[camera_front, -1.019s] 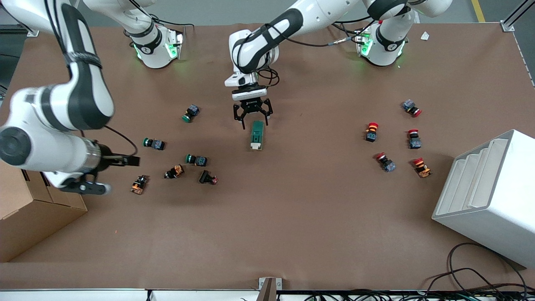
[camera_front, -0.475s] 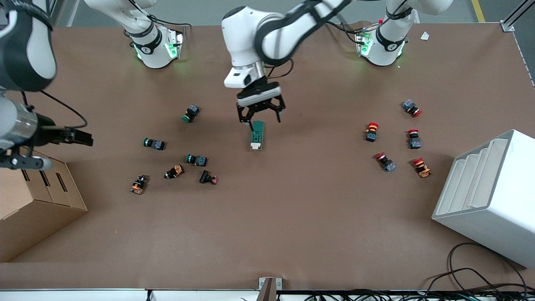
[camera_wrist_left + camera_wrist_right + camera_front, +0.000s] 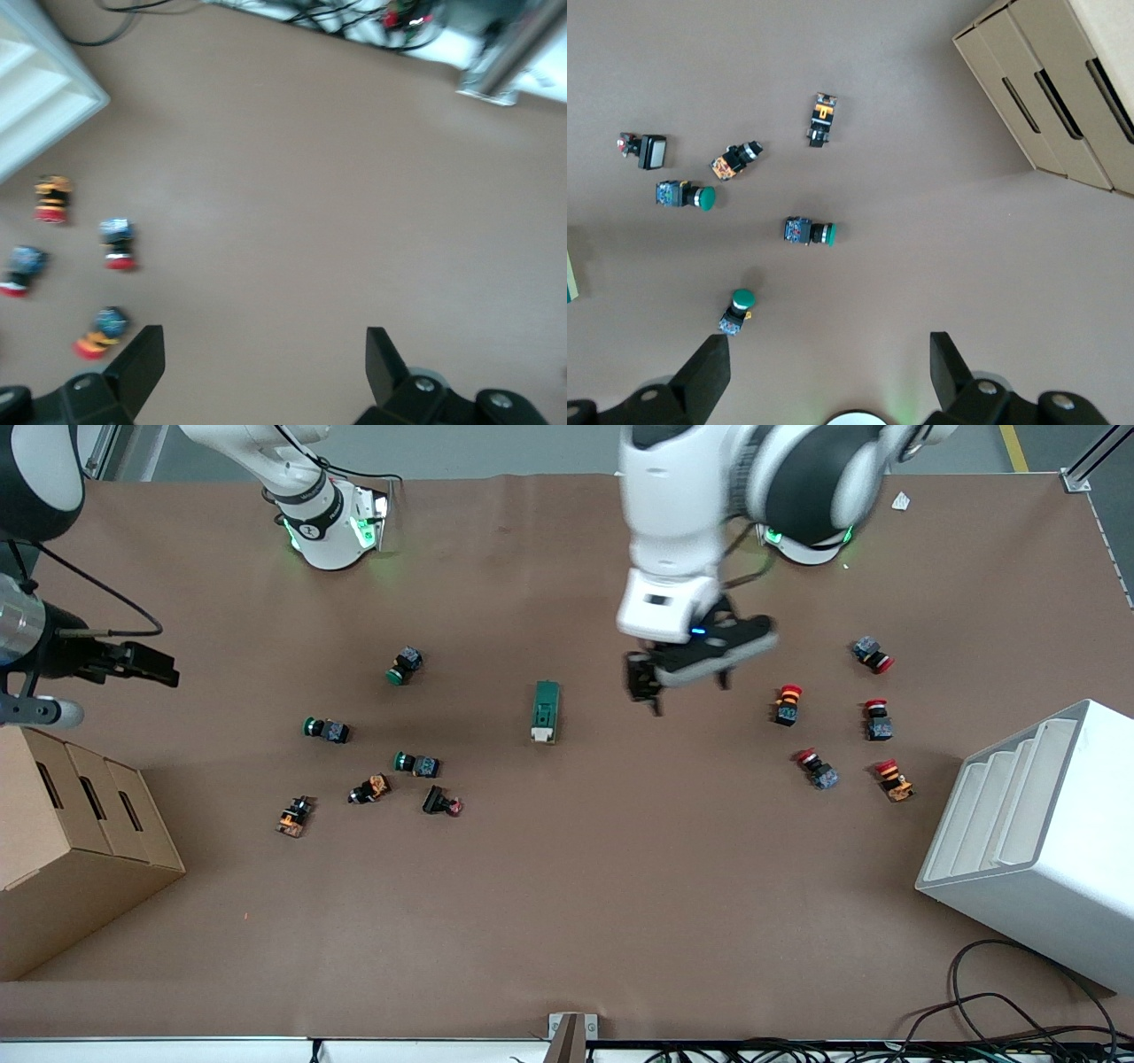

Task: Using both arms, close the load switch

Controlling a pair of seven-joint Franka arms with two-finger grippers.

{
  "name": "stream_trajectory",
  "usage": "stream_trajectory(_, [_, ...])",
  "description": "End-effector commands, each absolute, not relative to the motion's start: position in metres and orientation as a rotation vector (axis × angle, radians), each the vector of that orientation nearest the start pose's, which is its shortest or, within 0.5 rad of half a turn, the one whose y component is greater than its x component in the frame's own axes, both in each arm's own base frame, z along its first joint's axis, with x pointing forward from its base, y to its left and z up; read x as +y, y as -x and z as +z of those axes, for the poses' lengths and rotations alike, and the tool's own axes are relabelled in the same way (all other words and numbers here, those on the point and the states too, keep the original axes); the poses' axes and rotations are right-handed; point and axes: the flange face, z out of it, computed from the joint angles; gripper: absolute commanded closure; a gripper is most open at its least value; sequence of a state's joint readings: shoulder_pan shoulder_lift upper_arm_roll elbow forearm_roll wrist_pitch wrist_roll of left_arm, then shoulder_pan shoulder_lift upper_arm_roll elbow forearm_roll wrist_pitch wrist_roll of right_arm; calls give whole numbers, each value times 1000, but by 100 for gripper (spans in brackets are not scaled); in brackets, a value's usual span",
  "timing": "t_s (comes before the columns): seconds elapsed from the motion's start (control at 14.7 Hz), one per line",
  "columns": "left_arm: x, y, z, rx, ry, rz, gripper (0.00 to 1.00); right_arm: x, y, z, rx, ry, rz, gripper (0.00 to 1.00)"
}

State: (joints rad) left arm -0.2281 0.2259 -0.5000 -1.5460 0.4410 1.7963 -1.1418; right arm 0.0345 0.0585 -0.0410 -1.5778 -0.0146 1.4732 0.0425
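Brown table [image 3: 567, 921], cardboard box [image 3: 62, 841], white bin [image 3: 1036, 841]

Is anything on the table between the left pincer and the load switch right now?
Nothing visible. The open left pincer hangs over bare table beside the dark-green rectangular load switch, toward the left arm's end.

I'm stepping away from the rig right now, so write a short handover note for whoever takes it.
Left gripper: open, empty, in the air between the load switch and the red-capped buttons.
Right gripper: open, empty, above bare table beyond the cardboard box.
Load switch lies alone mid-table, cream lever end nearer the front camera.
Done: cannot tell whether the switch is closed.
Left: check it; neither arm is on it.
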Motion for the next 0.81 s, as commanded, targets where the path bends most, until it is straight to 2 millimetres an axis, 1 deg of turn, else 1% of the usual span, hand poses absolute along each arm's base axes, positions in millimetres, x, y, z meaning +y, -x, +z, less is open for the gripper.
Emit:
stream_trajectory(0.0, [-305,-542,581,-422,2950,-304,0,-12,-541,595,9,3165,232,0])
stream_trajectory(0.07, [-281,-550,592,-421,2962,-275,0,-15,-542,599,-25,3163,220,0])
stream_trajectory(0.14, [-256,-555,602,-437,2977,-255,0,-17,-542,599,-18,3164,218,0])
stream_trajectory(0.2, [-238,-557,612,-410,2991,-257,0,-20,-542,599,-6,3164,215,0])
stream_trajectory(0.27, [-226,-554,620,-346,2993,-255,0,-26,-543,599,13,3160,210,0])
stream_trajectory(0.34, [-204,-559,623,-320,2988,-225,0,-32,-544,604,23,3161,194,0])
stream_trajectory(0.41, [-181,-562,630,-292,3027,-201,0,-36,-545,613,29,3161,167,0])
stream_trajectory(0.48, [-165,-560,638,-247,3074,-185,0,-38,-547,624,41,3155,152,0])
stream_trajectory(0.54, [-148,-558,638,-191,3085,-154,0,-40,-549,621,40,3156,203,0])
stream_trajectory(0.61, [-140,-550,637,-138,3081,-110,0,-41,-551,627,44,3157,213,0])
stream_trajectory(0.75, [-124,-537,641,-131,3081,-91,0,-45,-549,634,54,3153,213,0])
